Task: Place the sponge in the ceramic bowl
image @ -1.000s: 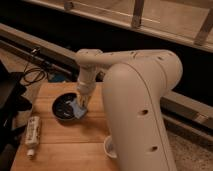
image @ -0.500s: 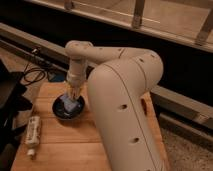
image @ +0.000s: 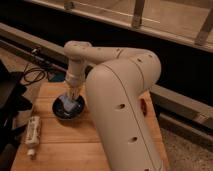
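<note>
The dark round ceramic bowl sits on the left part of the wooden table. The blue sponge shows inside the bowl, its light blue face up. My gripper hangs straight down over the bowl, its tip well above the sponge. It is opening to let go of the sponge. My big white arm fills the middle of the view and hides the table's right side.
A white oblong object with dark print lies near the table's left edge. Black equipment stands left of the table, with cables behind it. A dark rail runs along the back. A small red thing peeks out beside my arm.
My gripper carried the sponge from the bowl's right rim to above its centre and began to open there. The arm swung forward and left, covering more of the table.
</note>
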You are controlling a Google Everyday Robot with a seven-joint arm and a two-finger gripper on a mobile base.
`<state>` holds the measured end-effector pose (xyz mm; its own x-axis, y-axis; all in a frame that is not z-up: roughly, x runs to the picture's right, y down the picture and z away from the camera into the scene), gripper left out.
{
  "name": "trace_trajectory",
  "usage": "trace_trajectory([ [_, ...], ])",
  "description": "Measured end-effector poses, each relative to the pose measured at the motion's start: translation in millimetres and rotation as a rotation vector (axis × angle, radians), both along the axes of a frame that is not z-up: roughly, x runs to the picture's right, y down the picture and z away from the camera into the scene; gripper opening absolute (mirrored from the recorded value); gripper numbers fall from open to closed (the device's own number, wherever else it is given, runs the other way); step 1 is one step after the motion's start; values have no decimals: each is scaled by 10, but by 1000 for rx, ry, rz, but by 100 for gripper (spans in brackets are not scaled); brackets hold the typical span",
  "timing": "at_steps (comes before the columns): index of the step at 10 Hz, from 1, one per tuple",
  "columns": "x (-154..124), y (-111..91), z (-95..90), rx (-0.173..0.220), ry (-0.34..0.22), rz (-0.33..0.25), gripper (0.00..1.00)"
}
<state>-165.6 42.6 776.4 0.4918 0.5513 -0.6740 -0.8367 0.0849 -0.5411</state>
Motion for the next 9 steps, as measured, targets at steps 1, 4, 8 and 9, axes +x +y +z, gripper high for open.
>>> trace_trajectory([
  [1, 28, -4, 11, -1, 3, 0, 61],
  [4, 6, -1, 24, -1, 1, -2, 67],
  [8, 12, -9, 43, 1, 2, -2, 67],
  [9, 11, -9, 46, 1, 2, -3, 67],
])
